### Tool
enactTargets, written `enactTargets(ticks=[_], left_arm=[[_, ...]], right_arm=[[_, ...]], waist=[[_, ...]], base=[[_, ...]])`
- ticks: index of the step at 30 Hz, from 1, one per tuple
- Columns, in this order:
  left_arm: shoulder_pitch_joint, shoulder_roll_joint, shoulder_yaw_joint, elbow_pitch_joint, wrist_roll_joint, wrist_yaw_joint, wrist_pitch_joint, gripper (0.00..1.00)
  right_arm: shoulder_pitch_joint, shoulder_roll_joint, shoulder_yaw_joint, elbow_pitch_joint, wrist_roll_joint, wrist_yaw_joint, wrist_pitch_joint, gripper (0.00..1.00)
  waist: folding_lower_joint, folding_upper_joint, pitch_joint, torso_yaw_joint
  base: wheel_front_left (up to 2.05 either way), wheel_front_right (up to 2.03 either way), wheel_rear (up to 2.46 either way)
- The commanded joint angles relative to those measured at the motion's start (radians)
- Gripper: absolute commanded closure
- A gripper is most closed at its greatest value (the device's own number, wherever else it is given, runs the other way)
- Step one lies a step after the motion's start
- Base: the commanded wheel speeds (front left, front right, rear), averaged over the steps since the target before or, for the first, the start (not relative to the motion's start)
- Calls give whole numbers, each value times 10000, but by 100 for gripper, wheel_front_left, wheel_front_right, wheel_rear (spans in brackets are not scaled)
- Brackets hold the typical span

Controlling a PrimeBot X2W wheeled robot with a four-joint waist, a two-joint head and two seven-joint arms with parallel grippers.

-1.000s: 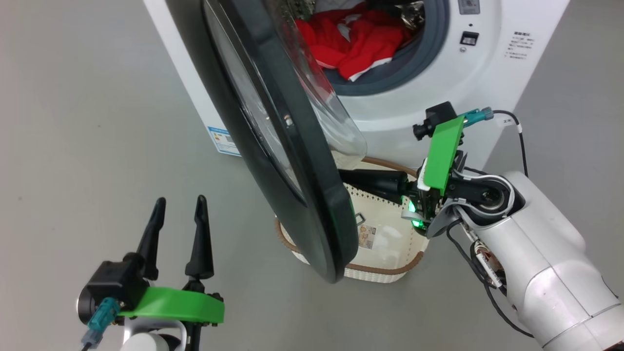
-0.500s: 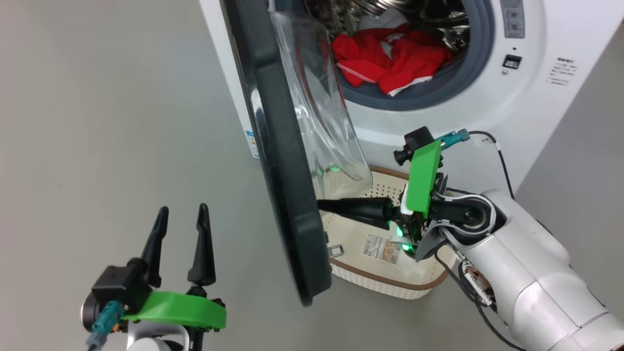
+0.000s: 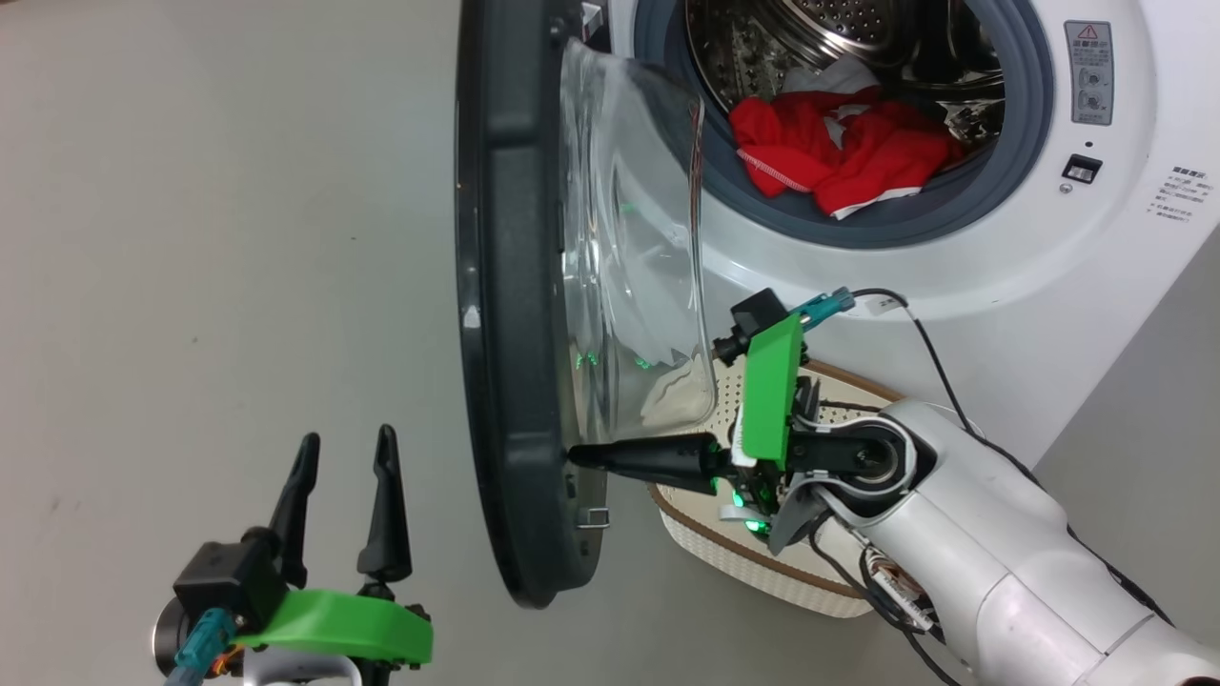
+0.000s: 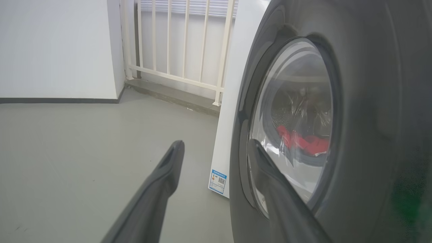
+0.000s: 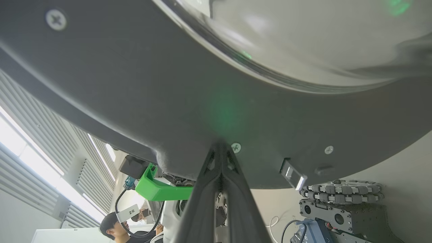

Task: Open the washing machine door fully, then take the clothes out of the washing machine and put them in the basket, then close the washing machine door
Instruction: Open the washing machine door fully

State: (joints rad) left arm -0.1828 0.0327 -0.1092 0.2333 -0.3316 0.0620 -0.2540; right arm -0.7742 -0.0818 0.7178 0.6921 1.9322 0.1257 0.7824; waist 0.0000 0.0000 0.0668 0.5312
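Our right claw [image 3: 575, 455] is pressed shut, its two fingers joined into one blunt point. The tip touches the inner face of the washing machine door [image 3: 505, 314], on the dark rim just under the glass bowl, with the small metal latch [image 3: 593, 516] just beside it. The basket [image 3: 762, 562] sits directly beneath this claw's wrist, partly hidden by the arm.

We judge the door to be about square to the machine front, and already fully open. We should now draw the tip back from the rim. It should stay off the glass and clear of the latch.

Our left claw [image 3: 347, 440] is spread wide and holds nothing. It hangs on the door's outer side, close to that face.

Farther off, beyond the right claw's reach line, the clothes [image 3: 839, 157] lie in the drum of the washing machine [image 3: 1096, 248], spilling onto the grey seal.
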Motion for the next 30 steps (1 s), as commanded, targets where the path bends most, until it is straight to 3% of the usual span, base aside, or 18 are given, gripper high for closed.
enactTargets(ticks=[1, 12, 20, 21, 22, 24, 26, 27, 30], left_arm=[[-91, 175, 351, -245, -30, 7, -78, 0], [-27, 175, 567, -257, -6, -63, -78, 0], [-13, 214, 477, 225, 8, -274, -78, 0], [-17, 233, 469, 275, 4, -299, -78, 0], [-22, 250, 456, 322, -3, -326, -78, 0], [-37, 279, 423, 413, -22, -370, -71, 0], [-48, 308, 393, 481, -34, -393, -50, 0], [-49, 325, 382, 506, -37, -399, -41, 0], [-39, 355, 359, 542, -43, -408, -27, 0]], right_arm=[[-211, 314, 135, -309, 114, 50, -72, 100], [-561, 315, 971, -256, 450, 50, -583, 100], [-277, 16, 869, -425, -288, 50, -1054, 100], [-198, -69, 846, -497, -399, 50, -1125, 96], [-101, -148, 802, -590, -467, 50, -1173, 76], [90, -323, 657, -770, -594, 50, -1368, 54], [269, -528, 573, -990, -870, 50, -1665, 10], [360, -636, 554, -1086, -1055, 50, -1854, 0], [549, -854, 585, -1290, -1501, 50, -2247, 0]], waist=[[0, 0, 21, 25], [0, 0, 78, 58], [0, 0, -170, -46], [0, 0, -208, -59], [0, 0, -236, -70], [0, 0, -284, -90], [0, 0, -336, -110], [0, 0, -362, -119], [0, 0, -418, -139]], base=[[0, 0, 0], [0, 0, 0], [0, 0, 0], [0, 0, 0], [0, 0, 0], [0, 0, 0], [0, 0, 0], [0, 0, 0], [0, 0, 0]])
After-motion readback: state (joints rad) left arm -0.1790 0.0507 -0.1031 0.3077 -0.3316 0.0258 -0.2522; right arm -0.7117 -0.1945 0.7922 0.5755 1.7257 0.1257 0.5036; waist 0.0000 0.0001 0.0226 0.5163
